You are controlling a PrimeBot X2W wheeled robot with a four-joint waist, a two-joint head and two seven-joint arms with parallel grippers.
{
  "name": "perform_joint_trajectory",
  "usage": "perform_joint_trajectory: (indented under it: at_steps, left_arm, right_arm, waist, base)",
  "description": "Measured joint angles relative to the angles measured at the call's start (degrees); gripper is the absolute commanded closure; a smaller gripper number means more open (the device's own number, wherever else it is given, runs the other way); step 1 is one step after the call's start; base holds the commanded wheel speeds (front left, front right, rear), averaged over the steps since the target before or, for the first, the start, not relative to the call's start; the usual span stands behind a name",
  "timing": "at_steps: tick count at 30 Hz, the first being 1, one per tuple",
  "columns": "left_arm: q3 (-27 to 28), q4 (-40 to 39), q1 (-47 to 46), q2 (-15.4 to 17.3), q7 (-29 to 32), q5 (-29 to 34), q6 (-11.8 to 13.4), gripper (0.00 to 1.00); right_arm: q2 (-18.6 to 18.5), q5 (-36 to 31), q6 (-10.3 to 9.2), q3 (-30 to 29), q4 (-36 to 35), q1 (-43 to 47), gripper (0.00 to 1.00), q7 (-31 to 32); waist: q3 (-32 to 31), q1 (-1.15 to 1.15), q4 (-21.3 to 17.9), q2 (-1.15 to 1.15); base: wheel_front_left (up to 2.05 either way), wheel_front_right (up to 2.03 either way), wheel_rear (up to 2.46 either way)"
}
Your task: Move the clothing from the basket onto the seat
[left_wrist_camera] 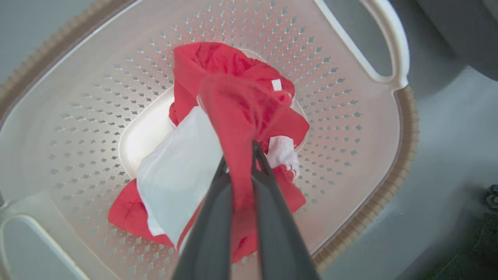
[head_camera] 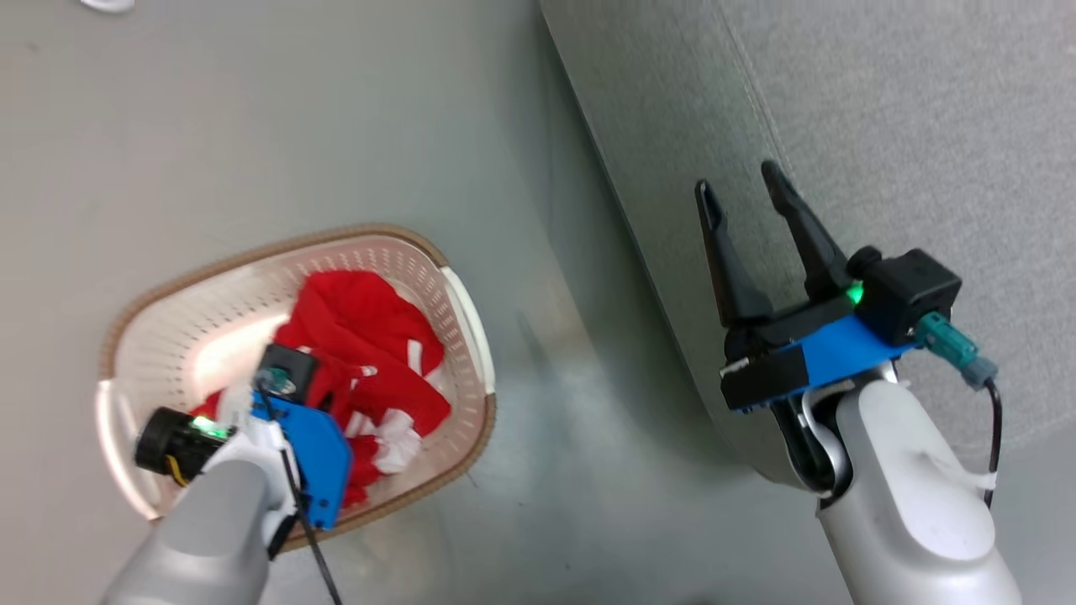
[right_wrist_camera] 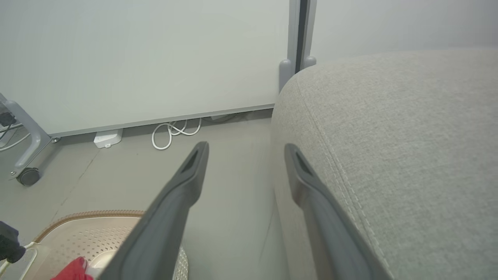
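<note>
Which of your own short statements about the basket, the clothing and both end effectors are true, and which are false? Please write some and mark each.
1. The left end effector is shut on red clothing inside the basket. True.
2. The right end effector holds a white towel. False: it is open and holds nothing.
3. The basket stands on the seat. False: it stands on the floor beside the seat.
4. The seat is grey fabric with a stitched seam. True.
5. A white cable lies on the floor near the wall. True.
</note>
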Motion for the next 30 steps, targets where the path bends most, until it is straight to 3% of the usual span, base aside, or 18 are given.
perform_joint_trajectory:
  at_steps: [13, 22, 30]
  left_arm:
    - [-4.1, -1.0, 3.0, -8.5, -7.2, -5.5, 0.0, 1.0]
    - [-5.8, -5.5, 2.9, -10.2, -10.0, -8.7, 0.0, 1.0]
    - [-7.3, -10.5, -1.0, -11.2, -11.5, -10.7, 0.0, 1.0]
  right_arm:
    - [0.0, -6.8, 0.0, -4.0, 6.2, 7.5, 0.0, 1.9]
    - [0.0, -7.3, 0.0, -5.1, 4.8, 12.4, 0.0, 4.6]
    - [0.0, -8.0, 0.0, -6.0, 2.1, 15.6, 0.0, 6.8]
  waist:
    - [-17.7, -0.01, 7.7, 0.0]
    - [-27.6, -0.02, 12.4, 0.0]
    - [-32.5, -0.02, 15.6, 0.0]
  base:
    - [0.0, 0.0, 0.0]
    - [0.0, 0.0, 0.0]
    - [0.0, 0.0, 0.0]
